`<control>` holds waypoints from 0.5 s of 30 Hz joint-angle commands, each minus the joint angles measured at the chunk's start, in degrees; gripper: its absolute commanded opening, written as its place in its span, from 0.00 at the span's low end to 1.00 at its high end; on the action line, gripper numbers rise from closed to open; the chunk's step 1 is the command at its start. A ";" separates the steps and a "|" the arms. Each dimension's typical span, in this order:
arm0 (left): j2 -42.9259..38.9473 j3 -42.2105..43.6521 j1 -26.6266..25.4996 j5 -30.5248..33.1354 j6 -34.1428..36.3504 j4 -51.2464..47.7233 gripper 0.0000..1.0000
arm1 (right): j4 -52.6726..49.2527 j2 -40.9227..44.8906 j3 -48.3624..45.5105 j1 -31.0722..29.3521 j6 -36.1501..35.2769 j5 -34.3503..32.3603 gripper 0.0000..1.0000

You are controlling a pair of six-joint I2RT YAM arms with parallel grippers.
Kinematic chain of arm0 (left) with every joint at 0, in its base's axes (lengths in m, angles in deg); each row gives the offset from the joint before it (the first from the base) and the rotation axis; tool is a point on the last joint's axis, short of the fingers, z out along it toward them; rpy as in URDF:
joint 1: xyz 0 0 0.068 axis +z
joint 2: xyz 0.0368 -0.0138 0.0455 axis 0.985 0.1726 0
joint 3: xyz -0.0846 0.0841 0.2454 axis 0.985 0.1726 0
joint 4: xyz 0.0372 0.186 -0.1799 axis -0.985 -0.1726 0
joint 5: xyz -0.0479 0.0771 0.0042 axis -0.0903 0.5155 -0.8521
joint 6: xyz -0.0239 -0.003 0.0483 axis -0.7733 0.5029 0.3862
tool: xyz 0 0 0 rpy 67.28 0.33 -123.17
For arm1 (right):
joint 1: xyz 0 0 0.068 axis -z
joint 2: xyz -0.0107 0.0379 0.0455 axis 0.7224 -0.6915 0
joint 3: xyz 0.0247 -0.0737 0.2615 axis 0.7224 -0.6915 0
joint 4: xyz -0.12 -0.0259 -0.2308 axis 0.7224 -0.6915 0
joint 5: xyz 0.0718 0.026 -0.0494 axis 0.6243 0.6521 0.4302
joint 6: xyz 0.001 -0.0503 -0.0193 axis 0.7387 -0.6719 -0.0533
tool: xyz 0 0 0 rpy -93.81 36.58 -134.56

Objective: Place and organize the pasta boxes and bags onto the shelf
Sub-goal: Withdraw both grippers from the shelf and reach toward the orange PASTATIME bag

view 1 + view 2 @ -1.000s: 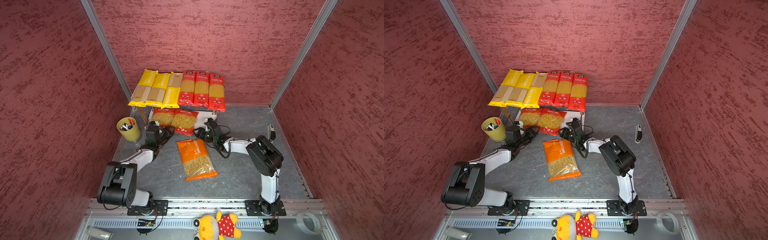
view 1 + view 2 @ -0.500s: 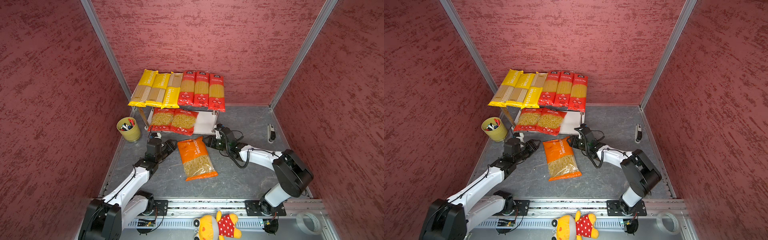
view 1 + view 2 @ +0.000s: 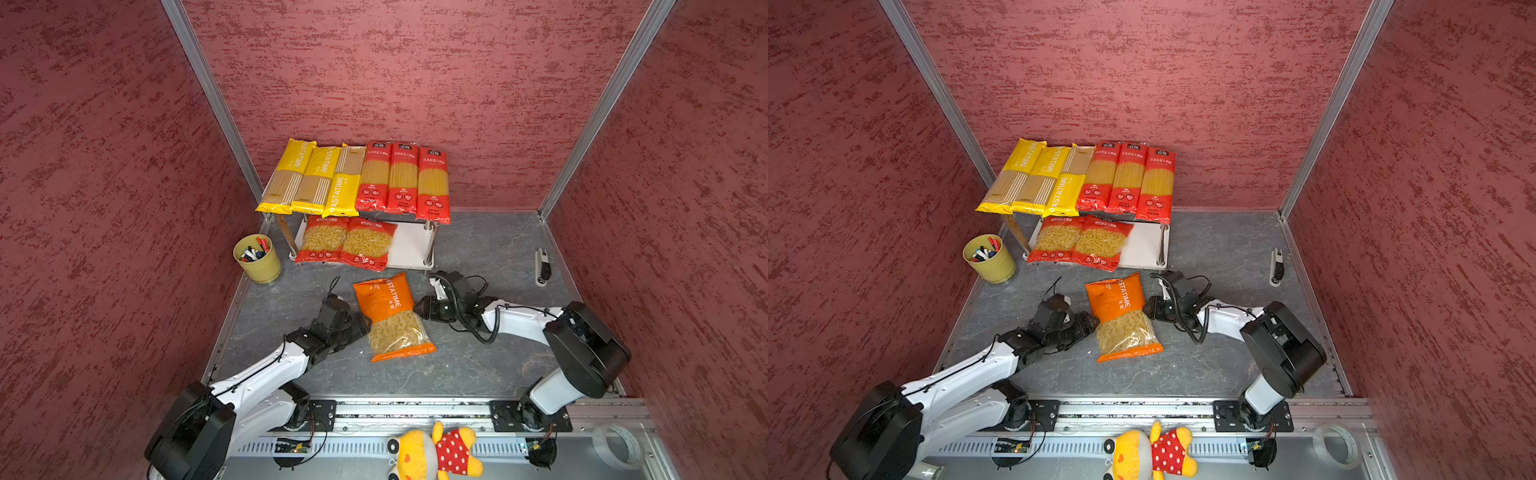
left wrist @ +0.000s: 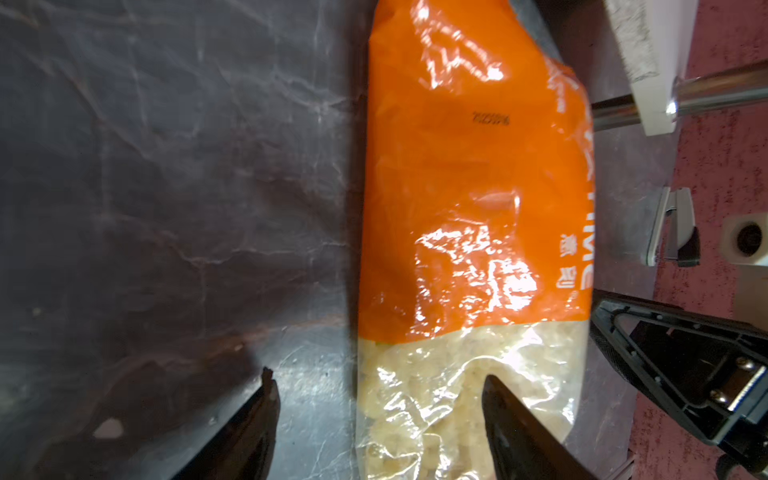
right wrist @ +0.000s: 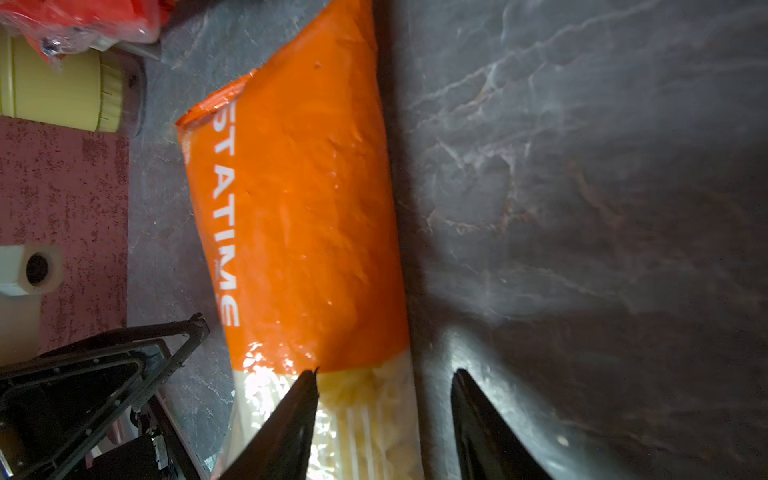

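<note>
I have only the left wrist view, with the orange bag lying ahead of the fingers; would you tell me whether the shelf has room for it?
Observer: Yes. The lower board of the shelf shows a bare white strip on its right part, beside the two red short-pasta bags.
Operator: Thank you. And the upper board?
Observer: It is covered: three yellow spaghetti packs and three red spaghetti packs lie side by side across it.
Operator: How does the right gripper stand?
Observer: The right gripper is open at a long edge of the orange macaroni bag, with one finger over its clear part and one over the table.
</note>
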 commanded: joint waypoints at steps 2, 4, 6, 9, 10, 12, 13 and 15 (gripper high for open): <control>1.44 0.38 -0.62 0.29 -1.22 2.80 0.77 | 1.21 -3.16 1.17 -2.69 2.12 0.15 0.51; 1.94 1.36 -0.44 0.05 -1.49 4.05 0.78 | -4.53 -5.00 4.28 -6.02 1.09 -6.01 0.47; 2.67 2.42 -0.33 0.05 -2.02 5.41 0.78 | -11.39 -7.10 8.88 -10.16 -0.84 -13.58 0.46; 3.30 3.09 -0.42 0.04 -2.31 6.24 0.78 | -12.61 -8.52 11.96 -13.05 -1.37 -15.58 0.47; 3.26 3.13 -0.39 0.09 -2.21 6.24 0.78 | -11.34 -8.10 11.63 -13.03 -1.02 -14.79 0.48; 3.01 3.04 -0.37 0.31 -1.92 5.92 0.78 | -7.99 -6.45 10.11 -12.67 -1.05 -12.76 0.50; 2.89 2.90 -0.39 0.54 -1.57 5.45 0.77 | -6.08 -5.21 9.12 -12.11 -1.18 -11.14 0.52; 2.32 2.32 -0.41 1.17 -0.59 3.64 0.76 | -2.97 -3.09 7.11 -10.50 -0.37 -6.57 0.54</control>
